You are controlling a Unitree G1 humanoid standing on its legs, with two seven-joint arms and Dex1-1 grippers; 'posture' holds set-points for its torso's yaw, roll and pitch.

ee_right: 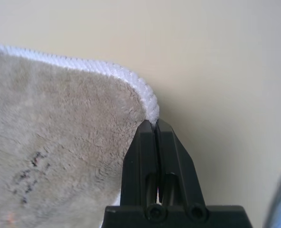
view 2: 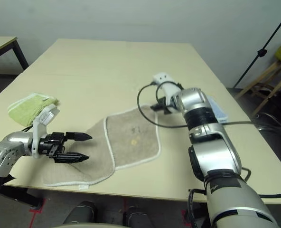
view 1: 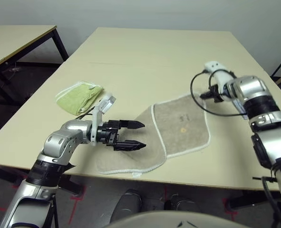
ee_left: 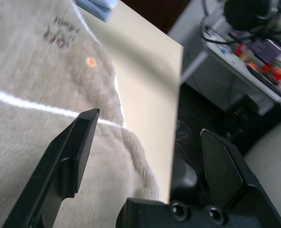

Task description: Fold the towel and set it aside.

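Observation:
The beige-brown towel [view 1: 178, 126] lies on the table near its front edge, with its left part overlapping in a loose fold and the white edging showing. A dark mark and a yellow dot [view 1: 182, 129] show on its right half. My left gripper [view 1: 143, 135] hovers open just over the towel's left part, its fingers pointing right; the left wrist view also shows it open [ee_left: 150, 122] above the cloth. My right gripper [ee_right: 153, 123] is shut at the towel's far right corner, with its tips meeting on the white edging.
A yellow-green folded cloth [view 1: 79, 96] sits left of the towel. A light blue folded cloth [view 2: 215, 108] lies by the table's right edge, behind my right arm. A black cable [view 1: 196, 97] loops over the towel's right side. A second table [view 1: 17, 38] stands at far left.

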